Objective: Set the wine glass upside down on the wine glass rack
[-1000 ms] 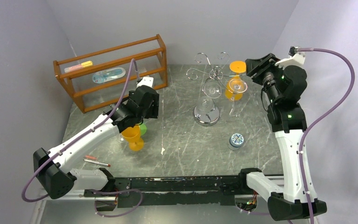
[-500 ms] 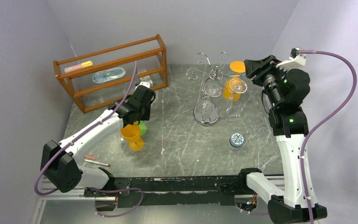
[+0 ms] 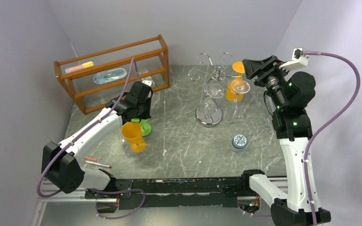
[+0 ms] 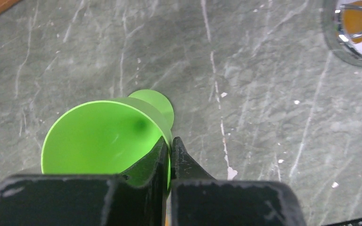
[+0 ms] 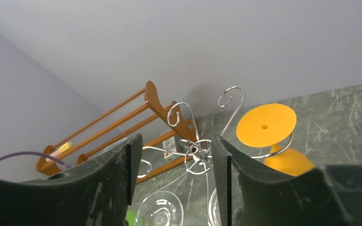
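L pincer: clamped on the rim of the green glass, one finger in the bowl, one outside. Only the L wrist cam shows this, the arm hides it from the top cam.
green glass: mouth up, low over the desk, next to an orange glass, well apart from the rack.
R pincer: spread wide, holding nothing, up by the rack top.
rack: R wrist cam shows a hung glass, foot up in a scroll.
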Controlling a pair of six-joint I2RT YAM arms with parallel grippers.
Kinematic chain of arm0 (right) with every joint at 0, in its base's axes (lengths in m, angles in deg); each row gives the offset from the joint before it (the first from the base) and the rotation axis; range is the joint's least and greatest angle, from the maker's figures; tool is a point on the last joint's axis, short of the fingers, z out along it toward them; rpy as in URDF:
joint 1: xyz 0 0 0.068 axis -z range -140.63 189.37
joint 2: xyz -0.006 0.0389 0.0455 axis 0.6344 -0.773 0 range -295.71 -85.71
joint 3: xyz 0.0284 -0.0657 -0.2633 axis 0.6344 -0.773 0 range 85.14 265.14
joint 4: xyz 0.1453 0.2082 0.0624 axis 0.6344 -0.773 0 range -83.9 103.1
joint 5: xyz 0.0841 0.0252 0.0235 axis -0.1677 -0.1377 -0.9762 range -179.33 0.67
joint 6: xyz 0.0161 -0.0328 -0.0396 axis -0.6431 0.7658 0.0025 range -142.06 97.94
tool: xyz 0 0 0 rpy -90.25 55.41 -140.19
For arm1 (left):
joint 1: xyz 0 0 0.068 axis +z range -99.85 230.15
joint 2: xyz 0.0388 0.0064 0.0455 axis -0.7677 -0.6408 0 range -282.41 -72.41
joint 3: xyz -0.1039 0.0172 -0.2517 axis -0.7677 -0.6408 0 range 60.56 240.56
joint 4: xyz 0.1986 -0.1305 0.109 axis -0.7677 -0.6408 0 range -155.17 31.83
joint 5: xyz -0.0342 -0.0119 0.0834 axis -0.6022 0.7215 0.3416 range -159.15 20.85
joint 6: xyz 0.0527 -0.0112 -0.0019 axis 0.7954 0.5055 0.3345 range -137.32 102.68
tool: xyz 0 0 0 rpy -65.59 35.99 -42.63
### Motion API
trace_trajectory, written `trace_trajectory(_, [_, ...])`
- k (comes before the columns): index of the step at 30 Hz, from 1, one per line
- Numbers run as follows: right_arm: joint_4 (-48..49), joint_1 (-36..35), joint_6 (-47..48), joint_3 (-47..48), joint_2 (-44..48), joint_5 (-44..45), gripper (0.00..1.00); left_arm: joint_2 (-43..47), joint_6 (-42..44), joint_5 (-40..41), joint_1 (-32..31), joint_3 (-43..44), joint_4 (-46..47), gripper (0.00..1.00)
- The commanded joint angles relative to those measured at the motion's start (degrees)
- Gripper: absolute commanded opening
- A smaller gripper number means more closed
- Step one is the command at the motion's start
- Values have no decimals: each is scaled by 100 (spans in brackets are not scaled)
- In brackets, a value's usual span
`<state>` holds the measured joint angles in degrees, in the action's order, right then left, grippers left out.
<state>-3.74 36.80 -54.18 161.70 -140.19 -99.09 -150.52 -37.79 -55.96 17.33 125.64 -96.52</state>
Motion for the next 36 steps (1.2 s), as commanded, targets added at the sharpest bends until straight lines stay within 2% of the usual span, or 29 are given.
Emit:
trace_trajectory(1, [254,46,-70,-214,40,-251,62,322,227,-601,32,427,179,5])
trace_trajectory(6, [714,46,-286,-494,76,-679,72,1006,218,-926,36,633,297,5])
trace_trajectory(11, [799,47,-555,-310,-264,-1555,72,2017,-25,-626,31,599,764,5])
trace_trajectory(21, [1429,-82,-1496,-480,-569,-2138,71,3445,-615,-303,32,-108,2548,5])
trace_trajectory(24, [1474,-632,-1461,-237,-804,-1898,71,3670,-738,-376,30,-254,3083,5])
trace_trajectory(28, [1320,-1923,-1125,143,-1244,-1035,68,3829,-843,-457,31,-403,3593,5])
trace_trajectory(36, [2551,-3768,-1438,-162,-1449,598,63,4228,-1154,-80,30,-1085,4792,5])
